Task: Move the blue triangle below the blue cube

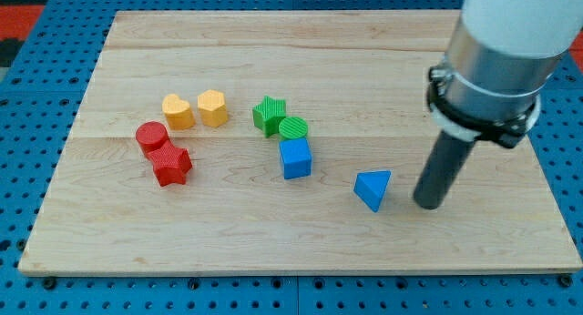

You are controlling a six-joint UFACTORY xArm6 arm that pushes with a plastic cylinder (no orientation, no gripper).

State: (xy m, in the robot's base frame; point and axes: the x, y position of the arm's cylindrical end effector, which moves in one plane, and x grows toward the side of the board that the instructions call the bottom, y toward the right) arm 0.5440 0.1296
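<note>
On the view's left of the wooden table [301,242], you see a red cylinder [151,136] touching a red star [171,164] at its 5 o'clock. Just beyond them at 1 o'clock, two yellow blocks stand side by side: a yellow heart-like block [178,110] and, close at its 3 o'clock, a yellow hexagon [212,106].

Toward the centre, a green star [270,114] sits against a green cylinder [293,128] at its 4 o'clock, and the blue cube [295,157] touches that cylinder from 6 o'clock.

The blue triangle [373,188] lies apart from the cube, at roughly the cube's 4 o'clock, one corner pointing toward the view's bottom. It is to the cube's right and only slightly lower in the view, not beneath it.

Your arm comes in from the view's top right, a white and grey body narrowing to the dark rod. My tip [428,204] rests on the table just beside the triangle, at its 3 o'clock, with a narrow strip of wood showing between them; whether they touch lower down you cannot tell. There is no gripper on this arm, so nothing spreads, presses together or pinches; the rod ends blunt.

A blue gridded surface [18,124] frames the table on all sides.
</note>
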